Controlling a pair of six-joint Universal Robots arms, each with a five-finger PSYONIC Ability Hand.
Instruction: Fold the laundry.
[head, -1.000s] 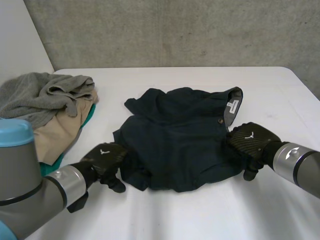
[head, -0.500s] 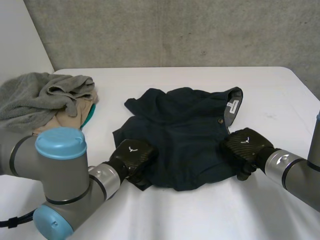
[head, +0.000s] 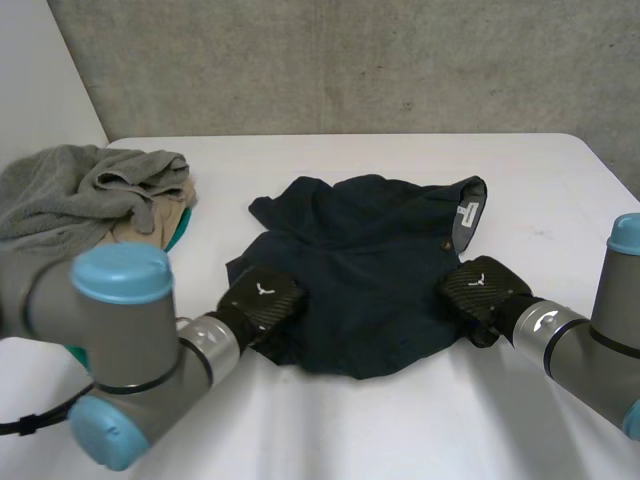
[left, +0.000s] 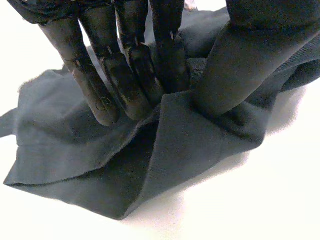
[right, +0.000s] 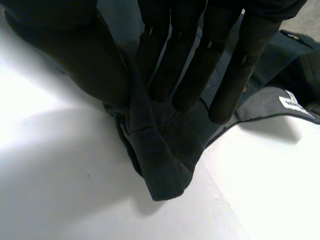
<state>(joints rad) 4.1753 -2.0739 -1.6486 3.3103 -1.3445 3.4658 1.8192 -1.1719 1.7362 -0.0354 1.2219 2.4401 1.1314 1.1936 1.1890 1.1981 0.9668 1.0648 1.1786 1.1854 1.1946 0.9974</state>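
Navy garment (head: 360, 250), both robot hands (head: 262, 298) (head: 478, 288) pinching

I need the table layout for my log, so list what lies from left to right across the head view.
laundry pile → left hand → dark blue garment → right hand. Each hand pinches the garment's edge on its own side.

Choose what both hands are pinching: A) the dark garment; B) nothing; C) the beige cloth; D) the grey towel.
A: the left hand and the right hand each pinch a fold of the dark garment against the thumb.
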